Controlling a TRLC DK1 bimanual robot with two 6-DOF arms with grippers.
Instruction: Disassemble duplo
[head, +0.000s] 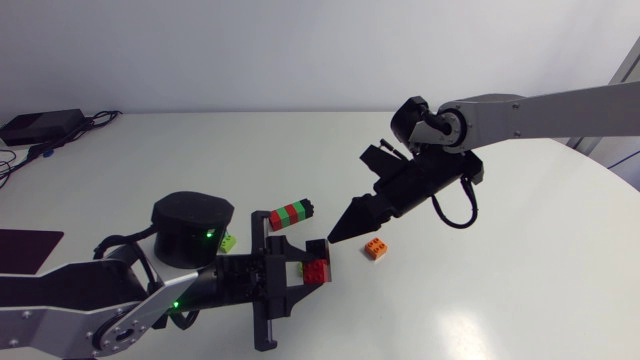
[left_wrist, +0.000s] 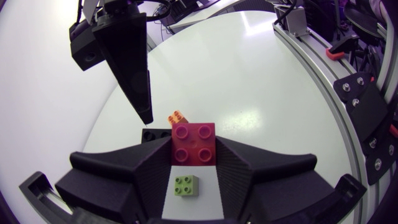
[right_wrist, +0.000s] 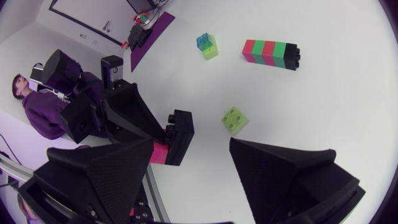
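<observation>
From overhead, the white, faintly glossy table (head: 520, 290) lies broad and bare across the right half of the frame, with its curved edge at far right. At lower centre the left gripper (head: 305, 266) is clamped on a red brick (head: 317, 268) that has a black brick (head: 316, 246) stuck to it. The matte black right gripper (head: 340, 232) hangs just above them with nothing in it. A small orange brick (head: 377, 249) sits to the lower right of its tip, a red-green-black stack (head: 291, 213) lies at centre, and a lime piece (head: 229, 240) is further left. In the left wrist view, both broad wedge fingers (left_wrist: 149, 168) press the studded red brick (left_wrist: 194, 144) from 2 sides. A lime 4-stud brick (left_wrist: 186, 185) lies on the table beneath, and the orange brick (left_wrist: 177, 116) is ahead. The right gripper (left_wrist: 144, 112) tapers to a point just ahead, clear of the bricks. In the right wrist view, the right gripper (right_wrist: 191, 144) has its fingers spread wide and empty. Ahead of it are the left gripper (right_wrist: 163, 142), the lime 4-stud brick (right_wrist: 235, 118) and, farther off, the blocky stack (right_wrist: 270, 53).
</observation>
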